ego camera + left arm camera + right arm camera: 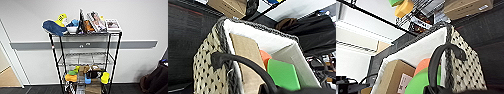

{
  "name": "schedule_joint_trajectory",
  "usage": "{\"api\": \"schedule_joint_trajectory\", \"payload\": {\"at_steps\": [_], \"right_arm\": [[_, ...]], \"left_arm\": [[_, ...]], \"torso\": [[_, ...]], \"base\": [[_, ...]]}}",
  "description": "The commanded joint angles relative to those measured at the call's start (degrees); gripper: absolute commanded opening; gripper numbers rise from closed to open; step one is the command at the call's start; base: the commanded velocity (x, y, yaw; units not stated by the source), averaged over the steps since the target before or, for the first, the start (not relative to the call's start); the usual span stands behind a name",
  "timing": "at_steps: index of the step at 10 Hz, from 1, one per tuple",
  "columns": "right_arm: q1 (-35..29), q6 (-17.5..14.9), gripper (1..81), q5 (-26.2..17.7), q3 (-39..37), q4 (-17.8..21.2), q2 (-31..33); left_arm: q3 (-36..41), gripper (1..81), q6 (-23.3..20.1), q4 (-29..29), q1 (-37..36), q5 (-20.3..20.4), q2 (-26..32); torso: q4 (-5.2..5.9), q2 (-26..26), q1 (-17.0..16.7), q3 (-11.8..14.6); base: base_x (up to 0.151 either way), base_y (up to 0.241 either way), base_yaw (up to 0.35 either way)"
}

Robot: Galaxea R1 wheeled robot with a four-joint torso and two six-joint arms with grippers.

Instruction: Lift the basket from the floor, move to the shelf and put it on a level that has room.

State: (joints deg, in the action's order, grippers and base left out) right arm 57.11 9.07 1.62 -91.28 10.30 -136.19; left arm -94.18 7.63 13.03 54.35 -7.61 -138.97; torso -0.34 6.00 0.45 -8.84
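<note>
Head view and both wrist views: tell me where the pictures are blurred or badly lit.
Head view: evenly lit, soft all over, the shelf poles lean outward from wide-angle distortion. Left wrist view: the basket weave and its dark handle are smeared, the white lining glares. Right wrist view: bright wall washes out, carpet side dark.

A blue plush toy (53, 27) and a yellow one (60, 19) lie beside a white bowl (72, 29) and leaning books (97, 22). Lower down sit a yellow cup (105, 77), a green block (72, 72) and a brown cardboard box (93, 88). A grey rail (140, 44) crosses the white wall (140, 20).
</note>
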Motion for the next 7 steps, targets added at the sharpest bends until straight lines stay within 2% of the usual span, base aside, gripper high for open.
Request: {"api": "schedule_joint_trajectory", "payload": {"at_steps": [1, 7], "right_arm": [[-7.7, 0.5, 1.0, -0.1, 6.4, 0.4, 2.1], [-8.2, 0.5, 1.0, 0.2, 9.5, 0.3, 3.5]], "left_arm": [[5.6, 1.0, -0.3, 0.4, -8.0, -0.1, 1.2], [10.9, 1.0, -0.2, 0.4, -9.6, 0.0, 4.0]], "torso": [[0.00, 0.0, 0.0, 0.0], [0.00, 0.0, 0.0, 0.0]], "base": [[0.120, 0.000, 0.000], [0.120, 0.000, 0.000]]}}
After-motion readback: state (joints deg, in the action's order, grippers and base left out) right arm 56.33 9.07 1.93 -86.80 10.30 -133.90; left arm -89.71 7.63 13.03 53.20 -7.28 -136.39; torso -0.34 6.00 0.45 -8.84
